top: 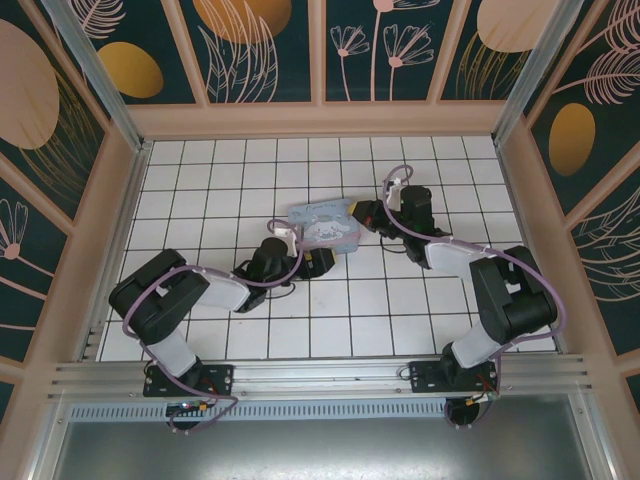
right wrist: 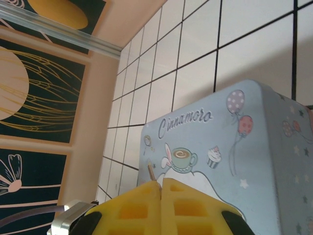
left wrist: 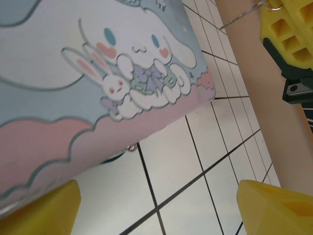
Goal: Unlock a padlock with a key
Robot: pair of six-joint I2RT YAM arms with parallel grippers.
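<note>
Left end effector [left wrist: 156, 198]: nearest in the left wrist view. It is yellow and spread wide, with one tip in each lower corner. Bare tile shows between the tips and nothing is gripped.
Tin [left wrist: 98, 73]: pastel blue and pink, rectangular, printed with a white cartoon dog and a small rabbit. It lies lid-up near the middle of the surface, just beyond the left end effector. In the top view it sits between the two end effectors.
Padlock [left wrist: 116, 157]: a small dark bluish patch with a thin metal loop beside it, at the tin's lower edge. The tin hides most of it, so whether it is locked cannot be told.
Right end effector [right wrist: 160, 188]: yellow, its fingers pressed together, the tips poised over the tin's lid below the word "Cinnamoro".
Key [right wrist: 150, 171]: a thin dark sliver pinched in the closed tips of the right end effector and projecting from them.
Surface [top: 230, 180]: white square tiles with dark joints.
Left arm [top: 170, 295] and right arm [top: 505, 295]: black and white with purple cables, each folded at the elbow and reaching in toward the tin from its own side.
Walls [top: 260, 50]: dark teal panels with gold discs and pink plant outlines, set in peach frames.
</note>
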